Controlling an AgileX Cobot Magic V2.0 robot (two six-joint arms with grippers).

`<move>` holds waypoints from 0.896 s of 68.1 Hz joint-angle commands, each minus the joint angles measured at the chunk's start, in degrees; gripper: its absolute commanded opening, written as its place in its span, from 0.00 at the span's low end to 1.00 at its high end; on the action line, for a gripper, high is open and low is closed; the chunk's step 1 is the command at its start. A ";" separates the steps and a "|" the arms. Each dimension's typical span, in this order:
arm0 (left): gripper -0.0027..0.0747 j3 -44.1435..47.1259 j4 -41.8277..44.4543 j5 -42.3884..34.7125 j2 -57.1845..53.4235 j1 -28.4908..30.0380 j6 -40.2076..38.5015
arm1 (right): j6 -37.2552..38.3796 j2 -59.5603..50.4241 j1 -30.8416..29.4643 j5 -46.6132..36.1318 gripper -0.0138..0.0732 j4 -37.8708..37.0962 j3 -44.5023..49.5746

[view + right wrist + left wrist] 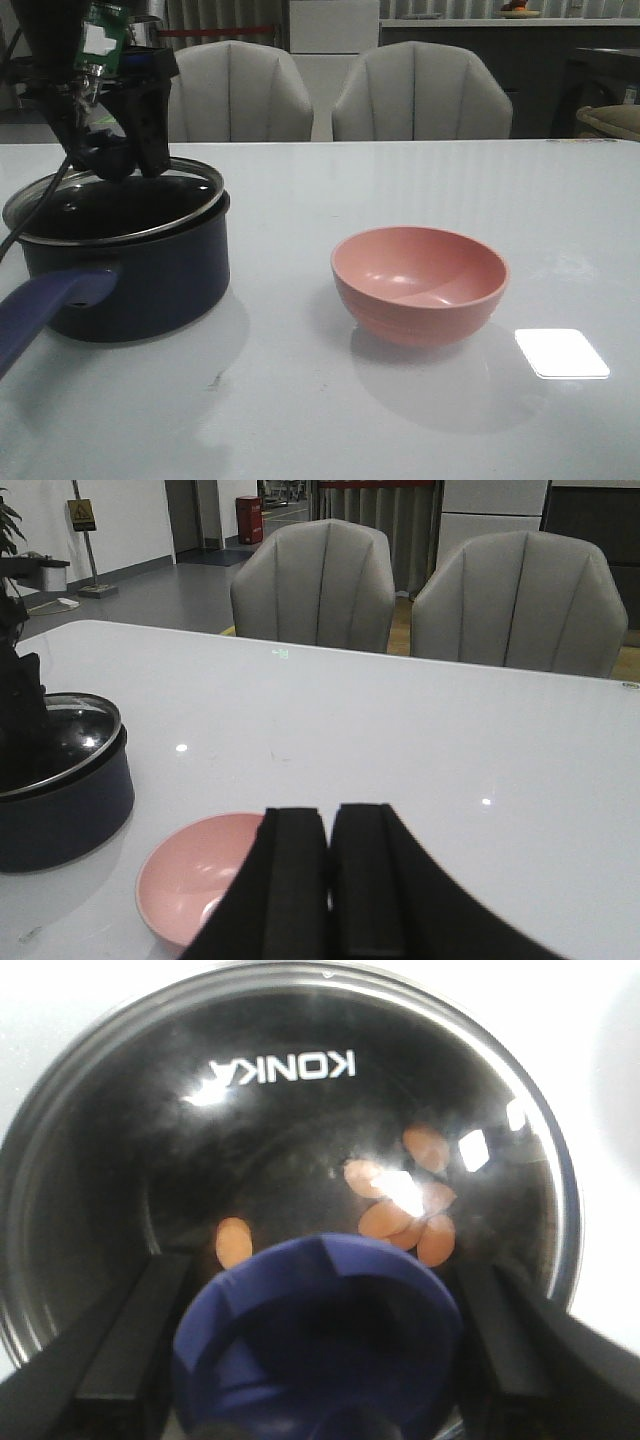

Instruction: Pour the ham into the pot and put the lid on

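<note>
The dark navy pot (140,285) stands at the left of the table, its purple-blue handle (40,310) pointing toward me. The glass lid (185,205) lies over its mouth, slightly tilted with its right side higher. My left gripper (118,160) is shut on the lid's purple-blue knob (315,1340), one finger on each side. Through the glass I see several orange-pink ham (400,1215) chunks on the pot's black bottom. My right gripper (330,815) is shut and holds nothing. It hangs on the near side of the empty pink bowl (190,880) and is out of the front view.
The pink bowl (420,280) sits at the table's middle right, well apart from the pot. A bright patch of reflected light (562,353) lies on the white table (300,420). Two grey chairs (420,95) stand behind the far edge.
</note>
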 commanded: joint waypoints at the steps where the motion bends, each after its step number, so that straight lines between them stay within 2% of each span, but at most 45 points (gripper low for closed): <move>1: 0.80 -1.84 0.06 2.53 -3.18 -0.41 0.04 | -0.59 0.35 0.00 -4.29 0.33 -0.08 -1.51; 6: 0.87 -1.84 0.06 2.53 -3.18 -0.41 0.04 | -0.59 0.35 0.00 -4.29 0.33 -0.08 -1.51; 30: 0.86 -4.73 0.06 2.42 -4.47 -0.41 0.04 | -0.59 0.35 0.00 -4.29 0.33 -0.08 -1.51; 45: 0.86 -4.25 0.74 1.42 -12.88 0.69 0.18 | -0.59 0.35 0.00 -4.29 0.33 -0.08 -1.51; 61: 0.86 1.41 0.53 -3.50 -25.77 1.41 0.18 | -0.59 0.35 0.00 -4.29 0.33 -0.08 -1.51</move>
